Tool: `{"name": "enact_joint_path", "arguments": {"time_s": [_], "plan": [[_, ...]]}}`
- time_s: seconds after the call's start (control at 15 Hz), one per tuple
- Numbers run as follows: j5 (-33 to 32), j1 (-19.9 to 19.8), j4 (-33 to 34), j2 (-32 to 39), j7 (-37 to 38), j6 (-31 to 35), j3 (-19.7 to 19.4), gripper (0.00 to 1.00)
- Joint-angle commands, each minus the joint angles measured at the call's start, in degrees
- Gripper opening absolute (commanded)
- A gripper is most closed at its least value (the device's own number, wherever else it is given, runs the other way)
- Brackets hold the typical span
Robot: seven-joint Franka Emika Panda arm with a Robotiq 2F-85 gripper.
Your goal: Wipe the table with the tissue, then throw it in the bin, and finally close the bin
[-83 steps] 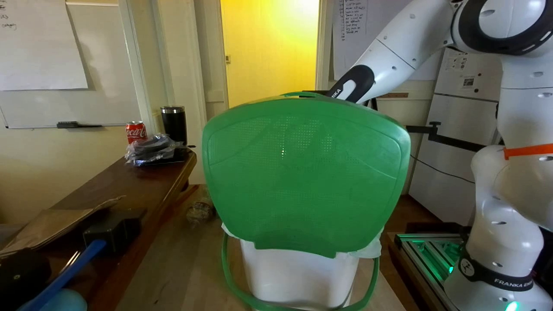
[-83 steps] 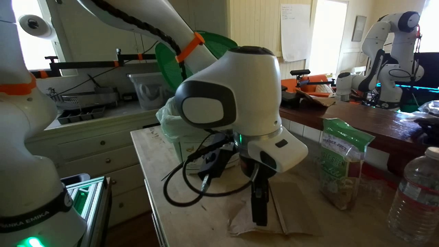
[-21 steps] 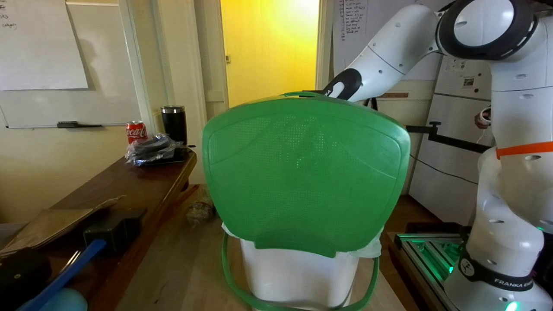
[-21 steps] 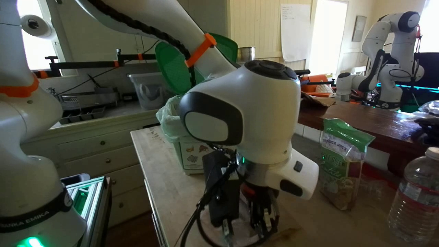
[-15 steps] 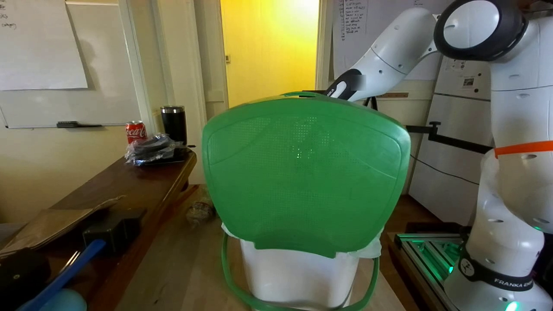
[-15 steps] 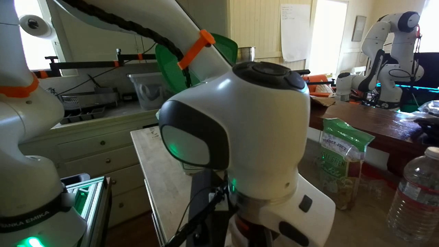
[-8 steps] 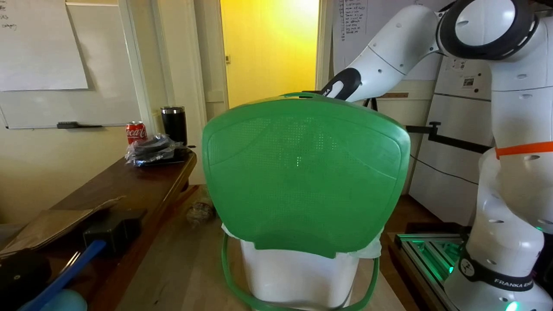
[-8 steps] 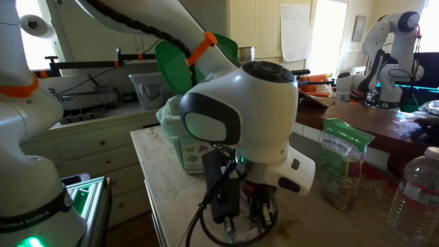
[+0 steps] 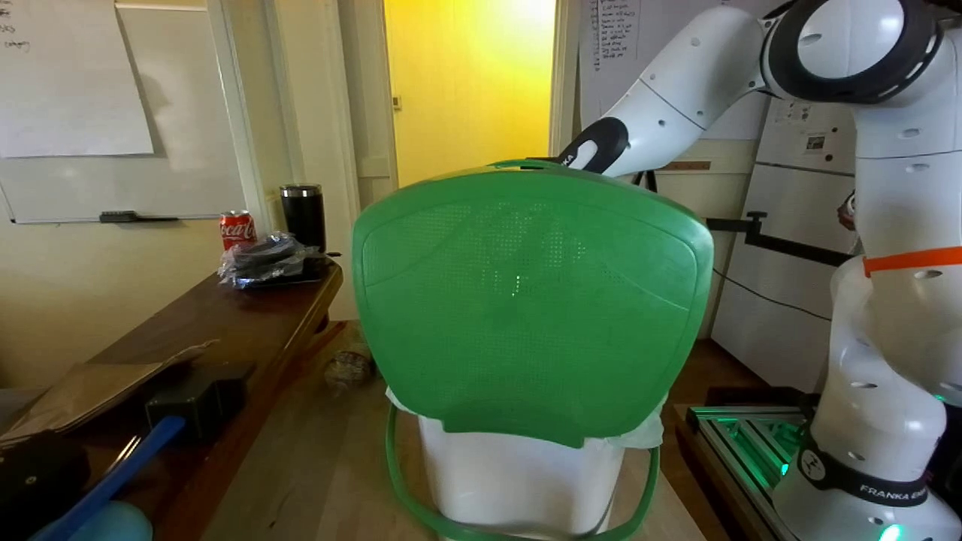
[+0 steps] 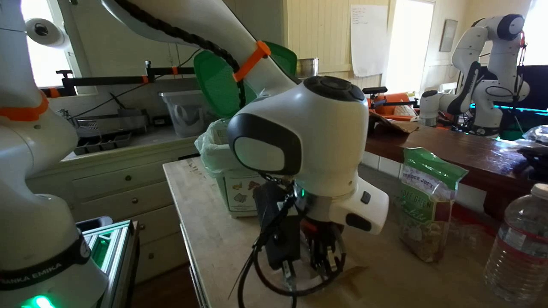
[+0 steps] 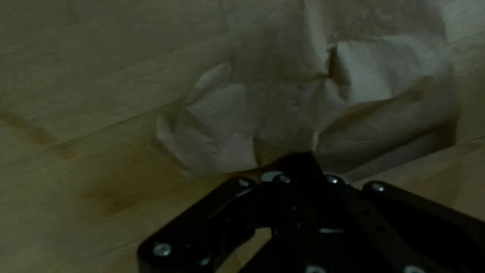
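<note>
Brown, crumpled tissue [image 11: 280,110] lies against the tabletop in the wrist view, its folds gathering at the fingertips. My gripper [image 11: 297,163] is shut on its near edge; the pads themselves are in deep shadow. A brown stain [image 11: 117,193] marks the wood left of the tissue. In an exterior view the gripper [image 10: 323,261] points down low over the table [image 10: 205,222], with the tissue largely hidden behind it and the cables. The bin [image 9: 518,481] shows in both exterior views, its green lid [image 9: 533,300] standing raised and a pale liner over its rim.
A green snack bag [image 10: 428,205] and a clear plastic bottle [image 10: 520,244] stand on the table to the gripper's right. A dark raised counter [image 10: 471,149] runs behind them. The white bin body [image 10: 239,194] stands behind the gripper, and cables hang beside the wrist.
Over the last second the hand has swung back from close to the camera towards the bin. Several seconds ago the tissue lay flatter under the gripper. The lid has not moved.
</note>
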Motion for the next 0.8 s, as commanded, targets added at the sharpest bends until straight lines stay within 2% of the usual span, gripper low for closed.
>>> {"name": "enact_joint_path", "arguments": {"time_s": [0.0,0.27,0.73], "plan": [[-0.17,-2.10,-1.23,1.75,0.01,0.62,-3.09,0.01],[0.41,-3.44,-0.44,1.57,-0.51,0.36,-4.32,0.01],[-2.02,-3.43,0.49,-1.99,-0.18,0.38,-5.29,0.01]]}}
